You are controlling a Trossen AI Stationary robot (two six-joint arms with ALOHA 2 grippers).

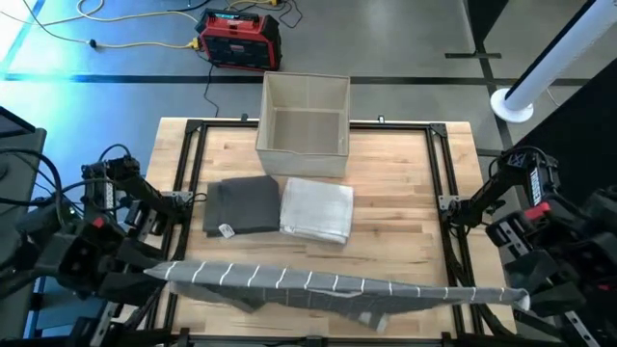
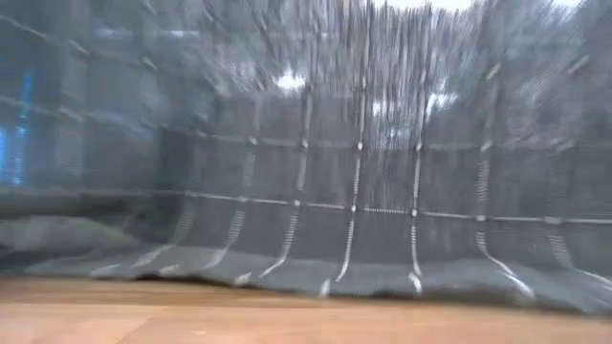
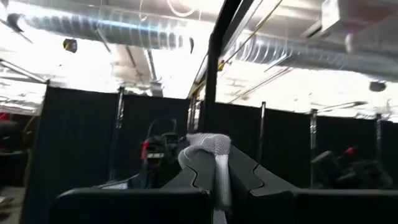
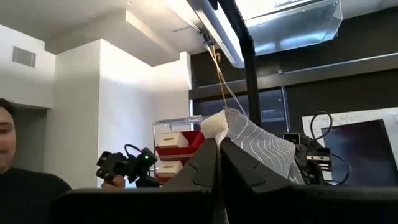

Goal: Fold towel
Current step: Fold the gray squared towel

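A grey towel with thin white stripes (image 1: pixel 328 286) is stretched across the near part of the table, held up between my two grippers; it fills the low view (image 2: pixel 344 210), its lower edge (image 2: pixel 316 280) trailing on the wood. My left gripper (image 1: pixel 162 273) is shut on its left end, my right gripper (image 1: pixel 516 297) on its right end. Both wrist views look upward into the room, each with a tuft of towel between the fingers. My left gripper pinches the towel's left top corner (image 3: pixel 208 149) between its two fingers; the cloth is bunched and sticks out past the fingertips. The towel hangs below, drawn taut toward the other arm. My right gripper pinches the towel's right top corner (image 4: pixel 227 127) between its shut fingers, bunched cloth poking out above them. The towel hangs down from the hold, its bottom edge on the table.
Two folded towels lie mid-table, a dark grey one (image 1: pixel 241 204) and a light grey one (image 1: pixel 317 209). A beige open box (image 1: pixel 305 123) stands at the far edge. A black frame (image 1: pixel 445 202) borders the table. A person (image 4: pixel 18 168) shows in the right wrist view.
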